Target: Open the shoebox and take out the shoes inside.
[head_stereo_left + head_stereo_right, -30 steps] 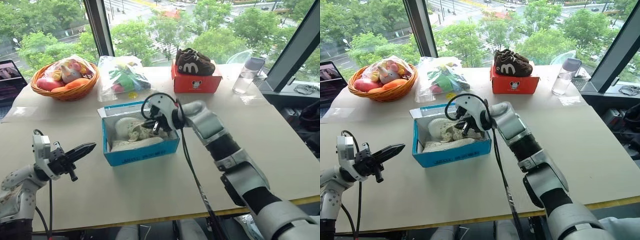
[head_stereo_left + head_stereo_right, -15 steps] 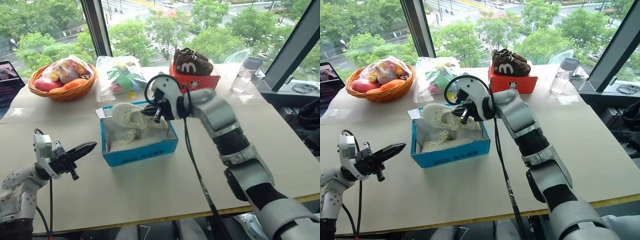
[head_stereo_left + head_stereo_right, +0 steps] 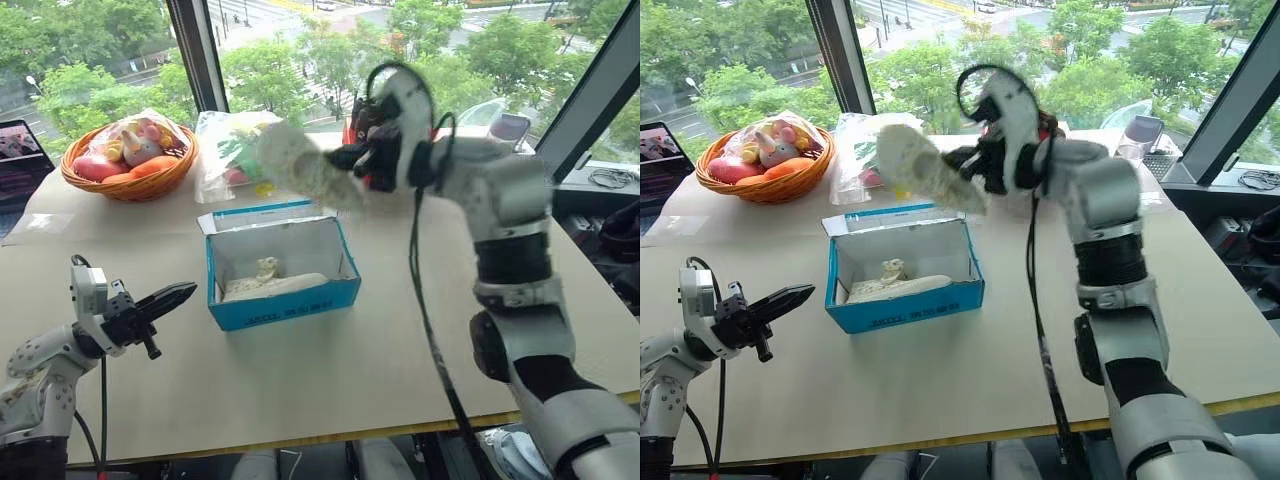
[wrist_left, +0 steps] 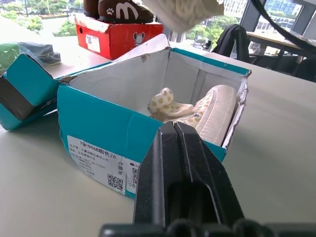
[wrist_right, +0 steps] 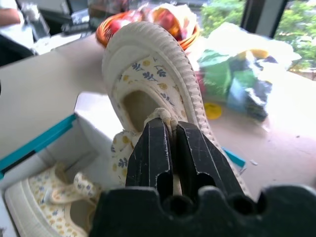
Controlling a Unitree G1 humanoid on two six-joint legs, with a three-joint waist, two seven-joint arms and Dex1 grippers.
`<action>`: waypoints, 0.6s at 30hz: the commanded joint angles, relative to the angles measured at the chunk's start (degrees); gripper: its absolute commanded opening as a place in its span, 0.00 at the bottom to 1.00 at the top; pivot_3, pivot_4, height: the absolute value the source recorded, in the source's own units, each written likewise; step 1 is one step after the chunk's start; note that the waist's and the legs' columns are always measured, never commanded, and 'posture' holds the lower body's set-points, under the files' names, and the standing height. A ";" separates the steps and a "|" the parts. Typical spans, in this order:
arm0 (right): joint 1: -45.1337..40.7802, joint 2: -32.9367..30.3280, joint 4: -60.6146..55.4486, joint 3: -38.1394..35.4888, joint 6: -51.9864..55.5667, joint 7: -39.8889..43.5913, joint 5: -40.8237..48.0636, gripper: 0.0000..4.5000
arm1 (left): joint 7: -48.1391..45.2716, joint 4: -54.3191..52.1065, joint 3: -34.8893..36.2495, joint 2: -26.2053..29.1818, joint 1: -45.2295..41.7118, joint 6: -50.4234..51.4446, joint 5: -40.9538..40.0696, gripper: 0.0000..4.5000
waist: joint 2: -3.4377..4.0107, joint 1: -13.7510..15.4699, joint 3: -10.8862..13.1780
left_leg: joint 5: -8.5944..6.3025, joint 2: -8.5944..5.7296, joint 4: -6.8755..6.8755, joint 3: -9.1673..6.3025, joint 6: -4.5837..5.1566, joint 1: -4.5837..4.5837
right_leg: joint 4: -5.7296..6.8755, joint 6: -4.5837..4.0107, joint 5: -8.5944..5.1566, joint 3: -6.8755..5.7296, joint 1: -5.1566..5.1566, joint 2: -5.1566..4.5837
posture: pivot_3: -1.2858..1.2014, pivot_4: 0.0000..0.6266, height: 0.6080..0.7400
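Observation:
The blue shoebox (image 3: 285, 303) stands open mid-table, its lid (image 4: 19, 89) lying behind it. One cream shoe (image 3: 270, 283) with a floral print still lies inside on the white bottom. My right gripper (image 3: 352, 155) is shut on the strap of the other cream shoe (image 3: 300, 165), held high in the air behind the box, toe pointing left. The right wrist view shows that shoe (image 5: 153, 84) hanging from the shut fingers (image 5: 197, 153). My left gripper (image 3: 180, 292) is shut and empty, level, left of the box and pointing at it, a short way off.
At the back stand a wicker basket (image 3: 125, 160) of toys, a plastic bag (image 3: 235, 150), a red box (image 4: 116, 34) bearing dark brown shoes, and a bottle (image 3: 505, 130). A laptop (image 3: 20, 150) sits at the far left.
My right gripper lifted one cream shoe out of the box and carried it up and to the right. The left gripper stayed still.

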 commanded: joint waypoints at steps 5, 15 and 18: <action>7.29 -4.77 3.23 -5.62 4.35 -4.41 1.52 0.01 | 0.16 -1.34 0.71 0.53 -0.17 -0.09 -0.48 0.00 | 0.05 -1.04 0.03 | 0.00 0.01 0.00 0.06 0.01 -0.01 | 0.02 -0.01 0.00 0.06 -0.01 0.01 | 0.52 0.24 1.00; 13.71 -5.62 10.14 -10.47 4.57 -8.29 2.20 0.01 | -0.11 -0.89 1.00 0.66 -0.12 -0.44 -0.43 0.00 | 0.31 -1.02 0.19 | 0.01 0.02 0.02 0.12 0.01 -0.01 | 0.05 0.00 0.00 0.10 -0.01 0.03 | 0.52 0.24 1.00; 14.53 -5.10 10.74 -11.33 4.98 -9.45 2.86 0.01 | -0.23 -0.78 0.95 0.65 -0.06 -0.72 -0.24 0.00 | 0.31 -0.97 0.19 | 0.01 0.01 0.04 0.13 0.01 0.00 | 0.03 0.01 0.00 0.09 0.05 0.03 | 0.52 0.24 1.00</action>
